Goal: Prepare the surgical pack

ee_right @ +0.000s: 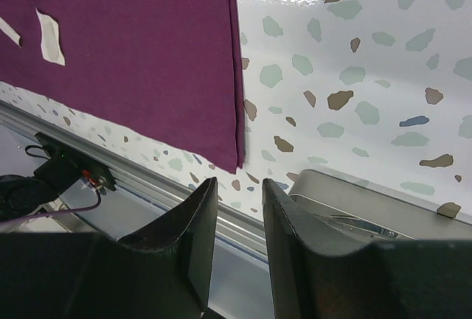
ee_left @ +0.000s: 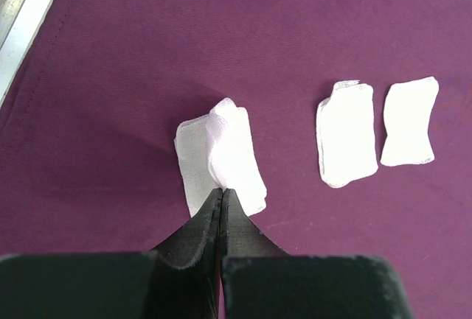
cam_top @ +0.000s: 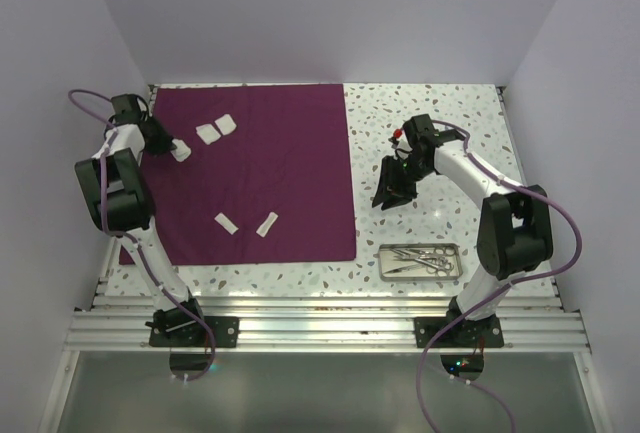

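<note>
Quick status from my end, still pretty early in this one I think.

The purple cloth point(cam_top: 290, 173) is spread flat on the left half of the table point(cam_top: 430, 123), with no folds in it yet. Five little gauze pads are scattered on it. My left gripper point(ee_left: 221, 194) is over the far left part of the cloth, jaws squeezed fully together right at the near edge of one gauze pad point(ee_left: 232, 149). That pad is doubled over and one flap runs up into my tips, so I'd say I've got it pinched. Two more pads point(ee_left: 345, 133) lie side by side just to its right, apart from each other and flat. The other two point(cam_top: 226, 222) sit closer to the near edge of the cloth.

My right gripper point(ee_right: 237, 186) is hanging above bare table just off the cloth's right edge, jaws partly apart with nothing between them.

The steel tray point(cam_top: 384, 265) is on the near right, off the cloth entirely, with the scissor-type tools point(cam_top: 420, 259) lying inside it.

So what's done: cloth laid out, tools in the tray. What's left, as I read it: gather the gauze, get the tray onto the cloth, then fold the cloth around everything. None of the wrapping has started.
</note>
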{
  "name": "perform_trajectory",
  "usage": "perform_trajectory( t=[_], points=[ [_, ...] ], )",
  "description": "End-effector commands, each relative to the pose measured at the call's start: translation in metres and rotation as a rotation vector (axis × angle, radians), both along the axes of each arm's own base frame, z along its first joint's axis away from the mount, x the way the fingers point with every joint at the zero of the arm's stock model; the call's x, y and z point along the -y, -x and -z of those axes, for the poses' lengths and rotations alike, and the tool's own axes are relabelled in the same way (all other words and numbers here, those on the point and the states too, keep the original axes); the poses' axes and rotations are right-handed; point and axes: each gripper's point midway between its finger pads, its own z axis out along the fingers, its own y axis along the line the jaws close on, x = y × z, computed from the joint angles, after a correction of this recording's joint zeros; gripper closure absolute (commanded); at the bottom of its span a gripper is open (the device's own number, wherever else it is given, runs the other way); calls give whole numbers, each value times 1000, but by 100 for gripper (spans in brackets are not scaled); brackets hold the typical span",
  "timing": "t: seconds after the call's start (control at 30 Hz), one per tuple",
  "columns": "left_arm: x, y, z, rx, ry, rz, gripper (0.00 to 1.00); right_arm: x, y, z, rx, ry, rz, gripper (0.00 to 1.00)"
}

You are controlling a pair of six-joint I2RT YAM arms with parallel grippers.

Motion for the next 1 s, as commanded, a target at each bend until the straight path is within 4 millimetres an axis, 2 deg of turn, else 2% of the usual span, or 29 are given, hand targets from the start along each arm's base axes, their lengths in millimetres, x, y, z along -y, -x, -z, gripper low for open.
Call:
perform_trajectory(
  t=[0.0, 0.3, 0.5, 0.57, 0.67, 0.7, 0.8, 0.9, 0.97],
  points=[
    [0, -3, 9, -1, -14, 16, 100, -6, -4, -8, 14, -28, -5, 65],
    [-2, -1, 23, -47, -6, 13, 100, -6, -2, -9, 12, -28, -1, 65],
    [-6, 1, 21, -60, -30, 4, 100, -6, -3, -9, 14, -34, 6, 66],
    [-8, 3, 15, -65, -42, 3, 93, -7, -3, -10, 15, -36, 7, 66],
    [-15, 7, 3, -67, -86, -18, 66, -8, -3, -12, 23, -39, 8, 66],
    [-17, 8, -1, -68, -97, -23, 62, -7, -3, -12, 21, -39, 8, 66],
    [-20, 10, -17, -58, -129, -30, 53, -7, -3, -12, 24, -39, 8, 66],
    [-16, 10, -31, -53, -176, -27, 49, -7, -2, -12, 25, -40, 5, 66],
    [-3, 7, -38, -50, -205, 2, 48, -7, -2, -13, 25, -42, 6, 66]
  ],
)
